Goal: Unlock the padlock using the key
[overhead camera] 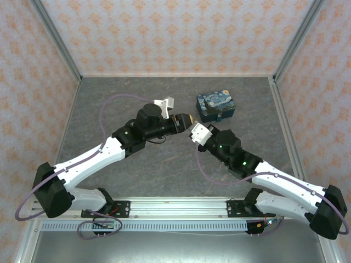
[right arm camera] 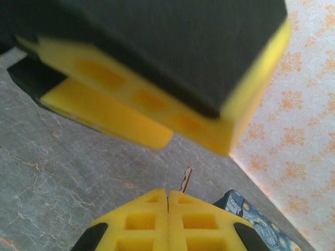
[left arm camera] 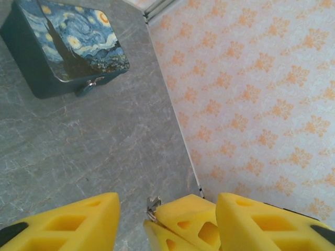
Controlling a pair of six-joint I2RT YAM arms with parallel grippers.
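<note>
My right gripper [right arm camera: 168, 201] is shut on the key [right arm camera: 186, 179], whose thin notched blade sticks out past its yellow fingertips. In the left wrist view those fingertips and the key [left arm camera: 152, 205] sit between the spread fingers of my left gripper [left arm camera: 167, 225], which is open and grips nothing. The two grippers meet nose to nose over the middle of the table, left gripper [overhead camera: 185, 121] against right gripper [overhead camera: 193, 131]. The padlock [left arm camera: 90, 88], tiny, dark teal, with a thin metal loop, hangs at the front of the painted tin [left arm camera: 65, 44], well away from both grippers.
The blue-and-yellow Starry Night tin [overhead camera: 215, 107] stands at the back right of the grey table [overhead camera: 109, 87]. Patterned walls close in the back and both sides. The left gripper's fingers [right arm camera: 157, 63] loom close above the right wrist camera.
</note>
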